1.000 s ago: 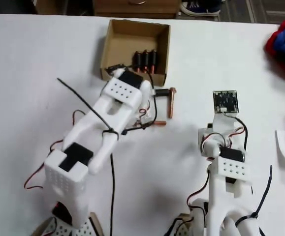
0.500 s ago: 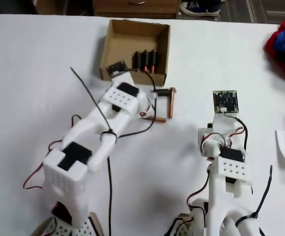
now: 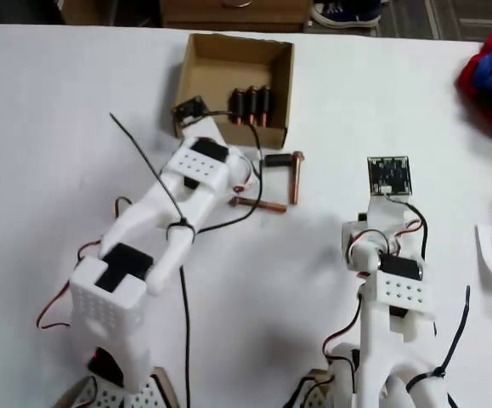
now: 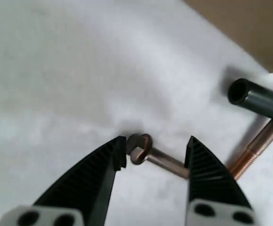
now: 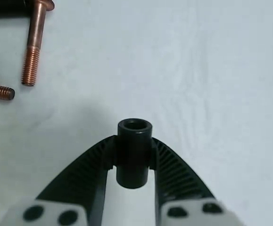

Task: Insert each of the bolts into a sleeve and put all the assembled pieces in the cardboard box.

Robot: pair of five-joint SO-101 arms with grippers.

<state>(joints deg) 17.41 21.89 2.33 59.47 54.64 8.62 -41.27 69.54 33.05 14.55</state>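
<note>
Left wrist view: far end of lying bolt (image 4: 162, 160) hidden behind one finger (image 4: 207, 174) of left gripper (image 4: 156, 145). Loose sleeve (image 4: 256, 98) and second bolt (image 4: 259, 143) cut by frame edge. Cardboard box (image 4: 249, 23) blurred. Right wrist view: lying bolt, second bolt's head, loose sleeve all cut by edges.

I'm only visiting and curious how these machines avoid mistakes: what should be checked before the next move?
1. Left pincer open, straddling the bolt near its head: ok.
2. Bolt gripped: not ok, the pincer is open.
3. Second bolt and spare sleeve lie outside that pincer: ok.
4. Right pincer shut on its sleeve: ok.
5. Sleeve's open end unblocked: ok.
6. Cardboard box has bare floor beside the three assembled pieces: ok.
</note>
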